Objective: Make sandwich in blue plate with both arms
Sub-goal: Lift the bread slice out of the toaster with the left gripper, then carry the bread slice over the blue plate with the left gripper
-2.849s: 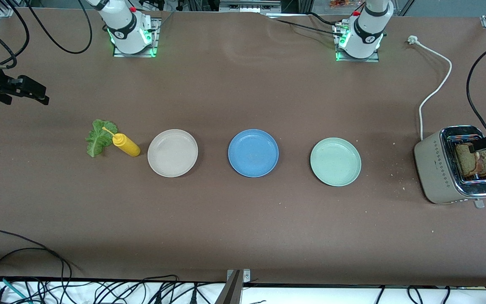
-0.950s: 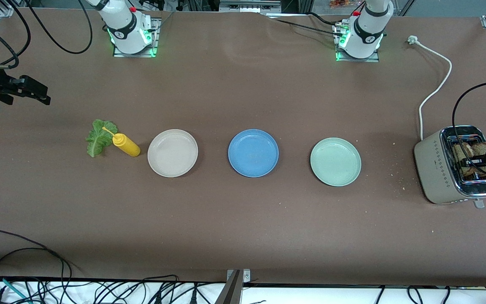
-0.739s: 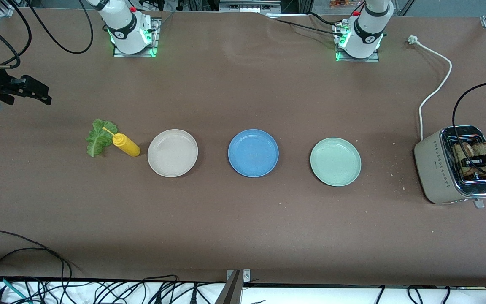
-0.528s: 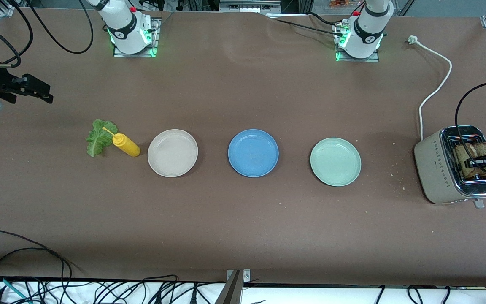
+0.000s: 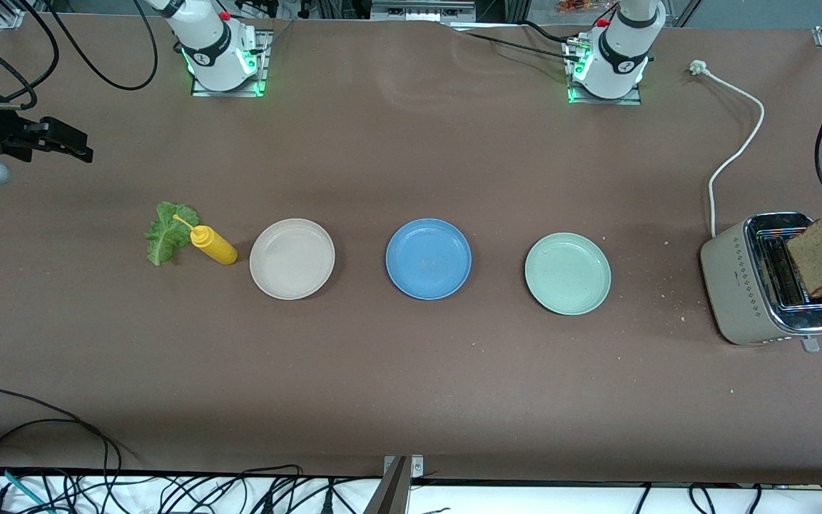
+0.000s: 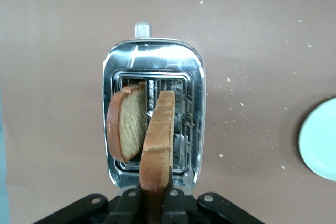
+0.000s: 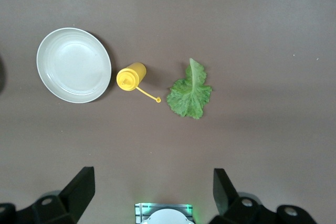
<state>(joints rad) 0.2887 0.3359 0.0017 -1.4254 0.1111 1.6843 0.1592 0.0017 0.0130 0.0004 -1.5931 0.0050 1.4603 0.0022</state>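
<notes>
Your left tool (image 6: 155, 203) is clamped on a bread slice (image 5: 820, 253), held on edge in the air over the toaster (image 5: 746, 285), which stands at the left arm's end of the surface (image 5: 411, 371). In the left wrist view a second slice (image 6: 126, 129) leans in the toaster's slot just beside the held one.

Taking the blue plate (image 5: 428, 258) as your dial centre in the front view, the green plate (image 5: 567, 273) lies at 3 o'clock, with the toaster farther out on the same line. The beige plate (image 5: 292, 258) lies at 9 o'clock, then the yellow bottle (image 5: 212, 244) on its side, and the lettuce (image 5: 166, 233) just past it, the bottle's thin nozzle reaching over the leaf. All three plates hold nothing but a few crumbs.

At about 11 o'clock from the toaster, a white cord (image 5: 736, 153) runs up the surface to its plug.

Your right tool (image 5: 61, 143) hangs with its fingers (image 7: 79, 187) wide apart, holding nothing, over the right arm's end of the surface, at about 10 o'clock from the lettuce. Its wrist view looks down on the beige plate, bottle and leaf.
</notes>
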